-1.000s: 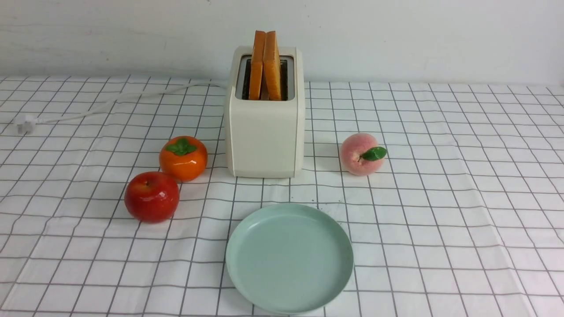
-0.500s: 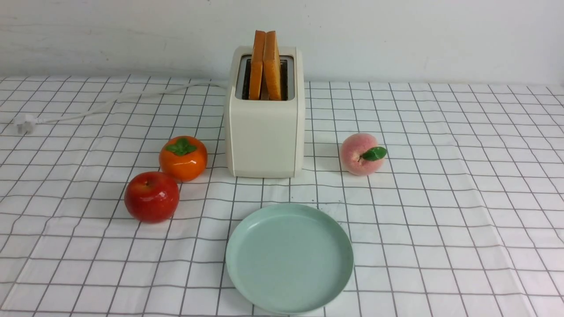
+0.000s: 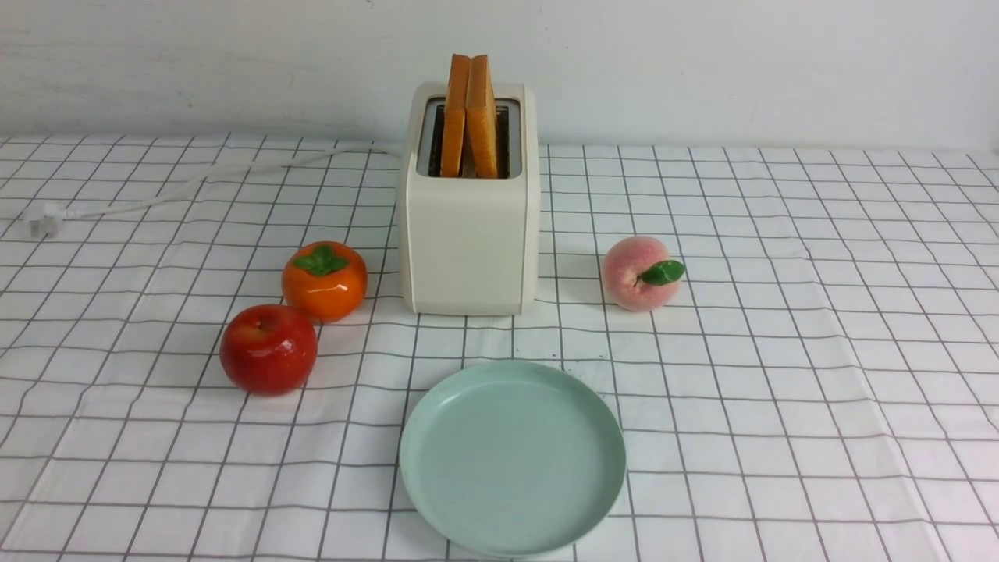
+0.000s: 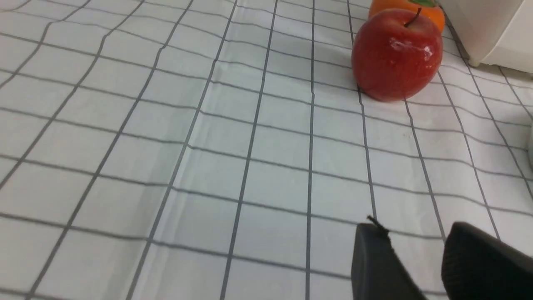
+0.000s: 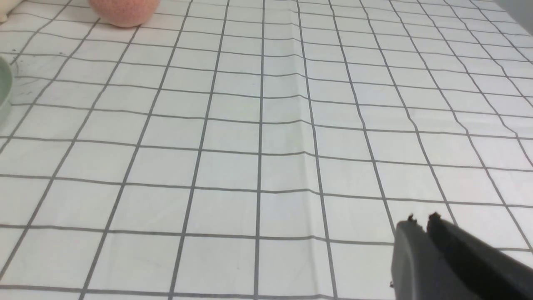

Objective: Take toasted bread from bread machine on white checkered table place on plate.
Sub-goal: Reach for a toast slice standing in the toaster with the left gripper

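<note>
Left pincer hangs low over the checkered surface, jaws parted with nothing between them. My right pincer hovers likewise, jaws pressed together and empty. Neither is near the bread, so I judge the task is at its very start, the approach to the toaster. Both slices of toast stand upright in its slots, touching, well ahead of both pincers. A red apple sits ahead of my left pincer, the toaster's corner just beyond it, and a peach lies well ahead of my right. The bare plate waits nearer to both pincers than the toaster. Next I should raise one pincer above the slots, close it on one slice's top edge, and draw straight up.
</note>
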Tool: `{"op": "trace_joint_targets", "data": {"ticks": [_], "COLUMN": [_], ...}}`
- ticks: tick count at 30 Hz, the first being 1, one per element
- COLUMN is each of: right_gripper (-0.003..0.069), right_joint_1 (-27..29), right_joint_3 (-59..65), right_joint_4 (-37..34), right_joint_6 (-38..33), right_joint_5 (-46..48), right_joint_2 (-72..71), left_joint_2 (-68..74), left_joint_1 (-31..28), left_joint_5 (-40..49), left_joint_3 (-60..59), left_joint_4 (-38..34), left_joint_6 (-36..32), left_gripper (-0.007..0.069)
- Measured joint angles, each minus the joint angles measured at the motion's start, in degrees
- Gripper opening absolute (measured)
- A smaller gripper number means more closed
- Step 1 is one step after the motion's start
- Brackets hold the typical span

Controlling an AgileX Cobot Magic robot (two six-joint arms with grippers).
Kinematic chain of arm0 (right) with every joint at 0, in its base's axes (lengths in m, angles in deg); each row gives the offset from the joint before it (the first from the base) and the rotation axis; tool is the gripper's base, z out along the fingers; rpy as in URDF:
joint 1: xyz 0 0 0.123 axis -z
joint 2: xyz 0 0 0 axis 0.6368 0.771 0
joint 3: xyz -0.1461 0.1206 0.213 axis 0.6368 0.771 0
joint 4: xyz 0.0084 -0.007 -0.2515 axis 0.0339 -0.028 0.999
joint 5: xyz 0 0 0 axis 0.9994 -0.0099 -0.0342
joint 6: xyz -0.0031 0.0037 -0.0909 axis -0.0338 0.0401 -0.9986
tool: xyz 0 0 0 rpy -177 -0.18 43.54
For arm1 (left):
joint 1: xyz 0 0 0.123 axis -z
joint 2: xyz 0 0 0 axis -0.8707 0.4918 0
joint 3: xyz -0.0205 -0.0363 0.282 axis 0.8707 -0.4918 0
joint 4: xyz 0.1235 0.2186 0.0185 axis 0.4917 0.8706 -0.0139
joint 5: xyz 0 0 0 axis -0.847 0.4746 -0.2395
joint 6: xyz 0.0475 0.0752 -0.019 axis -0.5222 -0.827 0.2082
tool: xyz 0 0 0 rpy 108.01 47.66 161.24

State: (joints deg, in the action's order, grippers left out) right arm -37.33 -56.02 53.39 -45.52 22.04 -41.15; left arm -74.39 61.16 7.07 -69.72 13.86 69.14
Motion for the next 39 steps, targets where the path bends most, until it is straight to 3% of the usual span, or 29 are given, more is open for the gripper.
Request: {"op": "trace_joint_targets", "data": {"ticks": [3, 6, 10, 13, 15, 17, 18, 20, 23, 25, 26, 28, 33, 39], "right_gripper": [0.0051, 0.0051, 0.0051, 0.0051, 0.0051, 0.0051, 0.0051, 0.0051, 0.0051, 0.0051, 0.0051, 0.0051, 0.0051, 0.0051], "right_joint_1": [0.0, 0.0, 0.0, 0.0, 0.0, 0.0, 0.0, 0.0, 0.0, 0.0, 0.0, 0.0, 0.0, 0.0], "right_joint_3": [0.0, 0.0, 0.0, 0.0, 0.0, 0.0, 0.0, 0.0, 0.0, 0.0, 0.0, 0.0, 0.0, 0.0], "right_joint_4": [0.0, 0.0, 0.0, 0.0, 0.0, 0.0, 0.0, 0.0, 0.0, 0.0, 0.0, 0.0, 0.0, 0.0], "right_joint_6": [0.0, 0.0, 0.0, 0.0, 0.0, 0.0, 0.0, 0.0, 0.0, 0.0, 0.0, 0.0, 0.0, 0.0], "right_joint_5": [0.0, 0.0, 0.0, 0.0, 0.0, 0.0, 0.0, 0.0, 0.0, 0.0, 0.0, 0.0, 0.0, 0.0], "right_joint_2": [0.0, 0.0, 0.0, 0.0, 0.0, 0.0, 0.0, 0.0, 0.0, 0.0, 0.0, 0.0, 0.0, 0.0], "left_joint_2": [0.0, 0.0, 0.0, 0.0, 0.42, 3.63, 3.63, 11.5, 22.68, 27.94, 36.06, 44.17, 61.24, 72.98], "left_joint_1": [0.0, 0.0, 0.0, 0.0, 0.0, 0.0, 0.0, 0.0, 0.0, 0.0, 0.0, 0.0, 1.16, 14.38], "left_joint_5": [-6.43, -17.29, -24.86, -25.1, -18.33, -9.64, -8.73, 2.81, 17.28, 21.81, 28.92, 33.79, 33.58, 24.08], "left_joint_3": [0.0, 0.0, 0.0, 0.45, 3.48, 8.99, 9.63, 18.49, 28.33, 32.44, 37.64, 43.27, 53.2, 67.82], "left_joint_4": [-5.87, -18.19, -25.2, -27.75, -28.23, -26.78, -26.52, -22.45, -19.1, -18.22, -17.44, -17.12, -20.72, -20.56], "left_joint_6": [5.74, 18.04, 22.15, 22.98, 22.79, 20.77, 20.77, 15.69, 9.67, 7.64, 4.03, 0.74, -7.09, -8.61], "left_gripper": [0.0238, 0.0238, 0.0238, 0.0218, 0.0165, 0.0088, 0.0088, -0.001, -0.0013, -0.0013, -0.0013, -0.0013, -0.0013, -0.0013]}}
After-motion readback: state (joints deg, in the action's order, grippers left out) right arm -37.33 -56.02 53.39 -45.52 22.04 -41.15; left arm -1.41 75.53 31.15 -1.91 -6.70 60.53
